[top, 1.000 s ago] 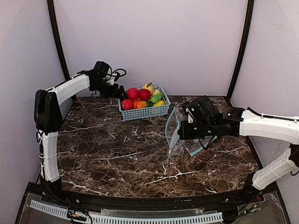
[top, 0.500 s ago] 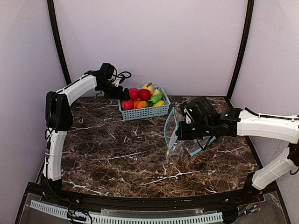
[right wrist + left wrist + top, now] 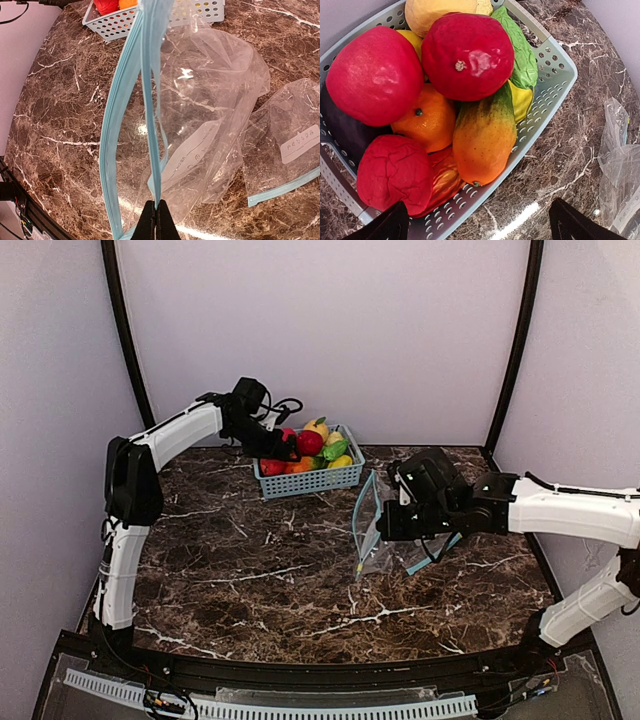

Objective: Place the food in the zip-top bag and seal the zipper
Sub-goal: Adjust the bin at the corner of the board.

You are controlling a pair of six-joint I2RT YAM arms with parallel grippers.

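Note:
The food (image 3: 310,443) is heaped in a light-blue mesh basket (image 3: 308,481) at the back of the table. In the left wrist view I see three red round fruits (image 3: 467,55), an orange (image 3: 427,117), a mango (image 3: 485,135) and a green vegetable (image 3: 520,55). My left gripper (image 3: 285,447) hovers over the basket's left end, open, its fingertips (image 3: 390,227) spread wide with nothing between them. My right gripper (image 3: 156,220) is shut on the light-blue zipper (image 3: 150,100) of the zip-top bag (image 3: 210,100), holding it upright with its mouth gaping.
A second clear bag (image 3: 290,145) lies flat on the marble to the right of the held one, under my right arm. The basket rim (image 3: 545,95) sits close to the back wall. Black posts stand at both back corners.
My left arm has swung right, from beside the basket's left end to over the fruit, and its jaws have spread wider. The right arm and the bag have barely moved.

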